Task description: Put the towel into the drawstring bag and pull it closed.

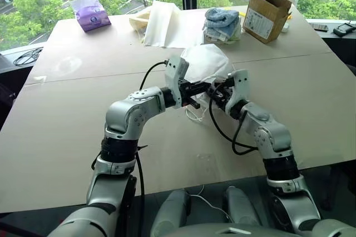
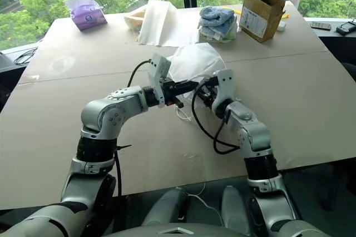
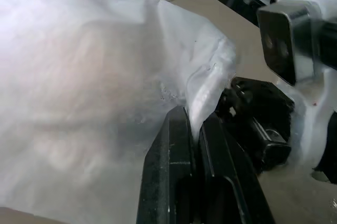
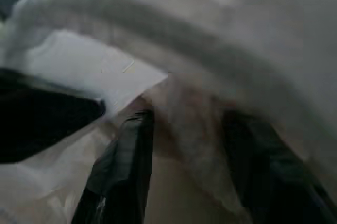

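The drawstring bag [image 1: 203, 63] lies bunched and white at the table's middle, and its cords [image 1: 194, 116] trail toward me. My left gripper [image 3: 195, 116] is shut on a fold of the bag's mouth edge. From the opposite side, my right gripper [image 4: 187, 116] reaches level into the mouth, facing the left one, and its fingers [image 4: 124, 161] stand apart. Between them lies a blurred pale cloth; I cannot tell whether it is the towel or bag fabric. In the head views the towel is hidden.
Along the table's [image 1: 67, 137] far edge stand a purple tissue pack [image 1: 92, 14], a large cream cloth [image 1: 161, 23], a stack of blue towels [image 1: 222, 20] and a cardboard box [image 1: 267, 17]. The table ends at a window.
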### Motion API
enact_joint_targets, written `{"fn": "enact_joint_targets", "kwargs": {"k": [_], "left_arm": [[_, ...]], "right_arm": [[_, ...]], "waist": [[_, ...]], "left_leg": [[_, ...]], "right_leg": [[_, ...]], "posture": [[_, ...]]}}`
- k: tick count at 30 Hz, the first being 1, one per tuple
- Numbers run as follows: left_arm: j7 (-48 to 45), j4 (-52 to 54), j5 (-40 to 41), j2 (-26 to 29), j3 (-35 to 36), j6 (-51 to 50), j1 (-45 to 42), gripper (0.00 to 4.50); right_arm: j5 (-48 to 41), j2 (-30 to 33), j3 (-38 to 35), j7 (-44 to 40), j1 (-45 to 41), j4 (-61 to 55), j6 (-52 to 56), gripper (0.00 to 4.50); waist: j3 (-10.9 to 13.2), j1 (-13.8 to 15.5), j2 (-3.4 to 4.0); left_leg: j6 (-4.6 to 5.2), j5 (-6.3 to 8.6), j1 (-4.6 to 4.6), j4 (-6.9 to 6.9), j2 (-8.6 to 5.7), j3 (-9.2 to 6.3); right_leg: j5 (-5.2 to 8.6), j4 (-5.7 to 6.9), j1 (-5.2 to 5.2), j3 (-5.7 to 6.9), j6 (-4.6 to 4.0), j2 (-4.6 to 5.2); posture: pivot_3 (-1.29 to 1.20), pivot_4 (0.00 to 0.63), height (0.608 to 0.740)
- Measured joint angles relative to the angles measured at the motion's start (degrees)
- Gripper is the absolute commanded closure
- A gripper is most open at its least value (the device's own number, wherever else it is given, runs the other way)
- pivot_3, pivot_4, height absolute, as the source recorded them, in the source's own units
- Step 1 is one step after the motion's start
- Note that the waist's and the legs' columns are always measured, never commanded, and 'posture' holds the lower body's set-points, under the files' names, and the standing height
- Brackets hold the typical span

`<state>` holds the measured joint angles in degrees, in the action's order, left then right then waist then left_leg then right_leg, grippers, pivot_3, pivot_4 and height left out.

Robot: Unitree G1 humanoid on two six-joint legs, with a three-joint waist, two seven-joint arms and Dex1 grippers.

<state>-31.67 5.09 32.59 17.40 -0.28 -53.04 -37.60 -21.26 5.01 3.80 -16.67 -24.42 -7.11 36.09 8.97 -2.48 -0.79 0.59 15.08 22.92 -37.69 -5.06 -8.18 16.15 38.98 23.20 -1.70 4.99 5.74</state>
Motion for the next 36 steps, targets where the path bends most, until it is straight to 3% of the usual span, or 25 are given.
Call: {"fn": "enact_joint_targets", "kwargs": {"k": [6, 9, 13, 15, 19, 29, 32, 36], "left_arm": [[2.03, -1.85, -0.98, -1.63, 0.71, 1.37, -1.05, 4.50], [2.08, -2.72, -1.15, -1.62, 1.26, 2.01, -1.05, 4.50], [2.63, -3.58, -1.40, -2.18, 2.04, 2.36, -1.05, 4.50], [2.75, -3.59, -1.49, -2.19, 2.07, 2.37, -1.05, 4.50], [2.98, -3.58, -1.51, -2.58, 2.03, 2.41, -1.05, 4.50], [3.14, -3.58, -1.61, -1.85, 2.29, 2.91, -1.02, 4.50], [3.14, -3.57, -1.60, -1.81, 2.28, 2.95, -1.01, 4.50], [3.14, -3.57, -1.60, -1.63, 2.28, 2.96, -1.01, 4.50]], "right_arm": [[-15.34, 7.13, -6.78, -4.57, 8.48, -19.80, 11.29, 1.11], [-21.39, 15.77, -11.66, -8.07, 14.96, -30.22, 12.81, 1.11], [-8.47, 26.13, -10.33, -7.72, 20.64, -25.25, 5.76, 1.11], [-2.63, 27.89, -8.10, -7.63, 21.14, -21.04, 1.84, 1.11], [4.31, 26.94, -3.62, -7.91, 17.49, -13.36, -4.78, 1.11], [8.90, 19.18, 0.21, -9.07, 7.32, 1.10, -11.80, 1.11], [9.46, 17.17, -0.25, -7.47, 5.72, 3.23, -11.80, 1.96], [9.05, 14.00, -2.73, -4.72, 4.49, 4.40, -11.27, 3.76]], "waist": [[0.00, 0.01, 0.00], [-0.02, 0.48, 0.00], [-0.04, 0.54, -0.06], [-0.04, 0.36, -0.06], [-0.04, 0.08, -0.05], [-0.02, 0.51, -0.09], [-0.02, 0.45, -0.08], [-0.02, 0.44, -0.08]], "left_leg": [[0.00, 0.00, -0.01, -0.02, 0.03, 0.02], [0.02, 0.01, -0.01, -0.02, 0.00, -0.05], [0.03, 0.00, -0.07, -0.20, -0.08, 0.04], [0.03, 0.00, -0.10, -0.27, -0.01, 0.05], [0.02, 0.00, -0.11, -0.35, 0.06, 0.13], [0.02, 0.00, -0.06, -0.39, 0.03, 0.01], [0.01, 0.00, -0.06, -0.39, 0.04, 0.00], [0.01, 0.00, -0.06, -0.38, 0.04, -0.01]], "right_leg": [[0.00, 0.03, -0.02, -0.03, 0.00, -0.04], [0.00, -0.05, -0.10, 0.07, 0.00, -0.02], [0.01, 0.02, -0.18, 0.04, 0.01, -0.01], [0.00, 0.10, -0.18, 0.04, 0.01, -0.05], [0.00, 0.16, -0.19, -0.05, 0.01, -0.09], [0.00, 0.12, -0.20, 0.05, 0.00, -0.07], [0.00, 0.13, -0.20, 0.05, 0.00, -0.07], [0.00, 0.13, -0.20, 0.05, 0.00, -0.06]], "posture": [[0.00, 0.150, 0.740], [0.00, 0.150, 0.740], [0.00, 0.150, 0.740], [0.00, 0.150, 0.740], [0.00, 0.150, 0.740], [0.00, 0.150, 0.740], [0.00, 0.150, 0.740], [0.00, 0.150, 0.740]]}}
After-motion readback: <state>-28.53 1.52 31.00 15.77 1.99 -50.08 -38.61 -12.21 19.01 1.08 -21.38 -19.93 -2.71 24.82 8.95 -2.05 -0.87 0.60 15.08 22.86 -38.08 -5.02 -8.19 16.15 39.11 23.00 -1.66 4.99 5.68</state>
